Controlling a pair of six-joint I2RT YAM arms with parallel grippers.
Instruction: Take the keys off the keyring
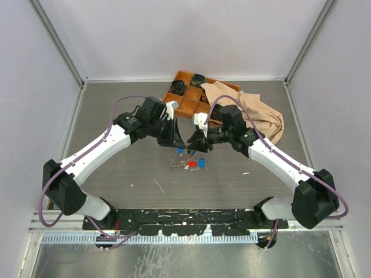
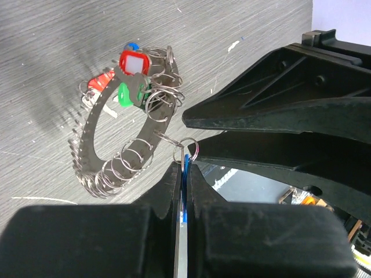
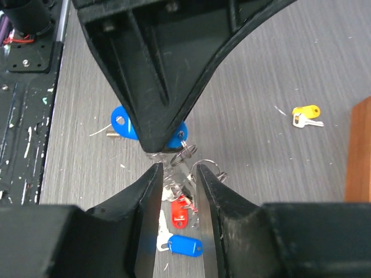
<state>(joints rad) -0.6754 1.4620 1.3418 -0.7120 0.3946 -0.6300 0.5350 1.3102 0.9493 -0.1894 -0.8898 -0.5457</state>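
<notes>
Left gripper (image 2: 184, 168) jaws are pinched shut on a blue-capped key (image 2: 184, 202), with a small split ring just above them. Right gripper (image 3: 177, 174) jaws stand narrowly apart with silvery loops between them; I cannot tell whether they grip. Just beyond is the keyring (image 2: 90, 136), a toothed silver circle hung with small loops. It sits mid-table (image 2: 46, 35) between both arms and carries keys (image 2: 132, 62) with two red caps, one green and several blue. One yellow key (image 3: 306, 113) lies well apart. Farther back, an orange tray (image 1: 188, 107) holds three dark items (image 1: 177, 87) in separate compartments. One beige cloth (image 1: 264, 116) covers its right end.
</notes>
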